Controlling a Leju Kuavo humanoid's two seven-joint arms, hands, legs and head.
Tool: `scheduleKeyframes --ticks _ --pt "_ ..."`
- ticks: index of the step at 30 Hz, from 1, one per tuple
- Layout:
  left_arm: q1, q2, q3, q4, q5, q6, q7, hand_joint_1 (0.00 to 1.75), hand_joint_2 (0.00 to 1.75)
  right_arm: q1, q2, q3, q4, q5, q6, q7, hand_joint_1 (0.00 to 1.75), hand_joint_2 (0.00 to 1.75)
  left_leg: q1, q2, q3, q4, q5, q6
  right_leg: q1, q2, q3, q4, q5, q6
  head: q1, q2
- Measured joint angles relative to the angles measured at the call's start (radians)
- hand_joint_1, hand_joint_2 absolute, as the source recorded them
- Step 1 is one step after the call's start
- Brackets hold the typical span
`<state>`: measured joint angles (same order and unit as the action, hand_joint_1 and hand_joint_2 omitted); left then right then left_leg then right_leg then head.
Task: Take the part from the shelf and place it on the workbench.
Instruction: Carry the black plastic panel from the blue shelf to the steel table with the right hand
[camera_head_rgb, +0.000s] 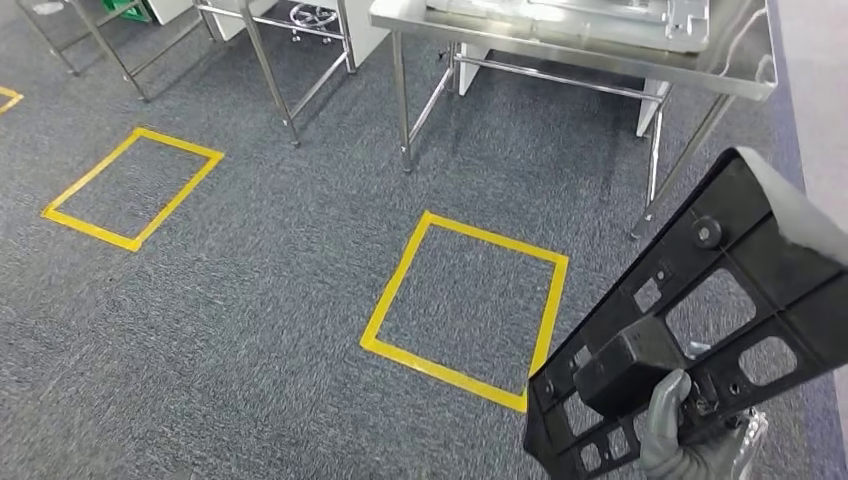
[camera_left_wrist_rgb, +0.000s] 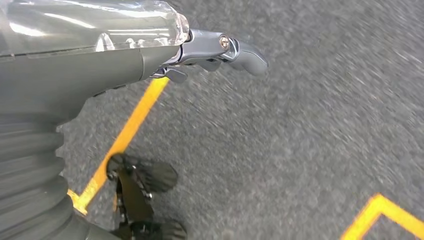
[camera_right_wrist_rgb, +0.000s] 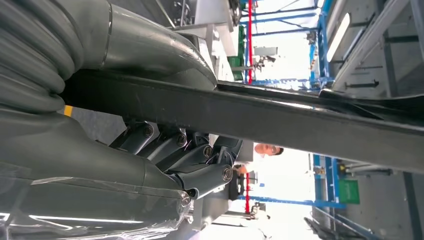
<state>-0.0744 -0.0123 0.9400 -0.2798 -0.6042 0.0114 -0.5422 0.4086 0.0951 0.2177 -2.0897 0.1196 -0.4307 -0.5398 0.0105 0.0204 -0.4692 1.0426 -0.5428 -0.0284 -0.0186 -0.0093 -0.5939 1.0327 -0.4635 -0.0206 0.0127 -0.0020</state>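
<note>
One black plastic part (camera_head_rgb: 700, 320), a flat ribbed panel pierced with square and rounded openings, occupies the lower right of the head view, held by the right hand (camera_head_rgb: 690, 440). The grey fingers (camera_head_rgb: 668, 405) grip the panel beside a blocky boss on its face, so the panel stands tilted, one corner high toward the right edge of the frame. In the right wrist view the same part (camera_right_wrist_rgb: 300, 117) runs as a dark bar across the picture, clamped between the thick thumb (camera_right_wrist_rgb: 150, 45) on one face and the darker fingers (camera_right_wrist_rgb: 200, 155) curled against the other; this opposed grip presumably keeps a long, light panel from swinging while it is carried.

The left hand (camera_left_wrist_rgb: 220, 50) appears in the left wrist view above grey carpet (camera_head_rgb: 250, 300). Its fingers extend loosely and hold nothing, which suits an arm hanging idle while the other carries.

Two yellow tape squares mark the carpet: one (camera_head_rgb: 465, 310) at centre frame, one (camera_head_rgb: 130, 185) at upper left. They probably serve as standing positions. The steel desk (camera_head_rgb: 560, 45) crosses the top of the frame, its legs (camera_head_rgb: 404, 100) reaching down to the carpet, and a grey metal piece (camera_head_rgb: 690, 25) lies on it at upper right. The part is well apart from the desk, so carrying appears under way and placing is not yet done. A person (camera_right_wrist_rgb: 265, 150) is visible in the background of the right wrist view.
</note>
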Motion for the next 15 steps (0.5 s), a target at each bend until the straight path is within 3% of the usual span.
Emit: scheduleKeyframes --ticks 2,4,5,6,7,9,10,11,13,15 --pt "0.0 -0.001 0.001 0.001 -0.002 0.0 0.001 0.0 1.75 -0.001 0.0 0.001 0.0 0.004 0.0 0.001 1.75 1.75 0.002 -0.008 -0.077 0.126 -0.033 -0.006 0.001 0.005 0.015 -0.002 -0.011 -0.01 -0.002 0.0" --pt "0.004 -0.001 0.003 0.001 -0.003 0.001 0.003 0.0 1.75 -0.001 0.0 0.001 0.001 0.008 -0.001 0.003 1.75 1.75 0.002 -0.01 -0.161 0.232 -0.084 -0.008 0.004 0.013 0.031 -0.002 -0.026 -0.014 -0.004 0.0" --pt "0.006 0.0 0.004 0.001 -0.004 0.001 0.004 0.0 1.75 -0.001 0.0 0.002 0.002 0.009 -0.001 0.004 1.75 1.75 0.002 -0.01 -0.187 0.246 -0.094 -0.006 0.006 0.017 0.041 -0.002 -0.034 -0.015 -0.004 0.0" --pt "0.008 0.0 0.004 0.001 -0.005 0.002 0.005 0.0 1.75 -0.001 0.0 0.002 0.003 0.01 -0.002 0.005 1.75 1.75 0.001 -0.01 -0.197 0.227 -0.081 -0.001 0.008 0.021 0.054 -0.002 -0.043 -0.015 -0.004 0.0" --pt "0.009 0.0 0.004 0.001 -0.006 0.002 0.005 0.0 1.75 -0.002 0.0 0.003 0.004 0.012 -0.003 0.008 1.75 1.75 -0.001 -0.011 -0.192 0.178 -0.046 0.006 0.01 0.024 0.068 -0.002 -0.053 -0.014 -0.004 0.0" --pt "0.011 0.003 0.006 0.002 -0.009 0.002 0.006 0.0 1.75 -0.004 0.0 0.006 0.007 0.014 -0.005 0.014 1.75 1.75 -0.01 -0.013 -0.17 0.057 0.058 0.026 0.013 0.027 0.09 -0.003 -0.072 -0.011 -0.002 0.0" --pt "0.011 0.005 0.006 0.002 -0.01 0.003 0.007 0.0 1.75 -0.005 0.0 0.008 0.009 0.014 -0.006 0.017 1.75 1.75 -0.015 -0.015 -0.163 0.016 0.09 0.032 0.013 0.029 0.095 -0.005 -0.079 -0.007 -0.001 0.0" --pt "0.012 0.007 0.007 0.002 -0.01 0.004 0.007 0.0 1.75 -0.006 0.0 0.009 0.011 0.015 -0.006 0.019 1.75 1.75 -0.019 -0.017 -0.16 -0.008 0.108 0.038 0.012 0.031 0.099 -0.005 -0.081 -0.002 -0.001 0.0" --pt "0.012 0.009 0.01 0.002 -0.011 0.005 0.008 0.0 1.75 -0.007 -0.001 0.012 0.013 0.015 -0.009 0.023 1.75 1.75 -0.021 -0.018 -0.145 -0.027 0.103 0.045 0.012 0.033 0.106 -0.004 -0.078 0.013 -0.002 0.0" --pt "0.011 0.009 0.012 0.002 -0.013 0.006 0.008 0.0 1.75 -0.009 -0.002 0.014 0.016 0.016 -0.013 0.027 1.75 1.75 -0.016 -0.019 -0.115 -0.045 0.103 0.054 0.011 0.026 0.1 0.033 -0.074 0.026 0.0 0.0"
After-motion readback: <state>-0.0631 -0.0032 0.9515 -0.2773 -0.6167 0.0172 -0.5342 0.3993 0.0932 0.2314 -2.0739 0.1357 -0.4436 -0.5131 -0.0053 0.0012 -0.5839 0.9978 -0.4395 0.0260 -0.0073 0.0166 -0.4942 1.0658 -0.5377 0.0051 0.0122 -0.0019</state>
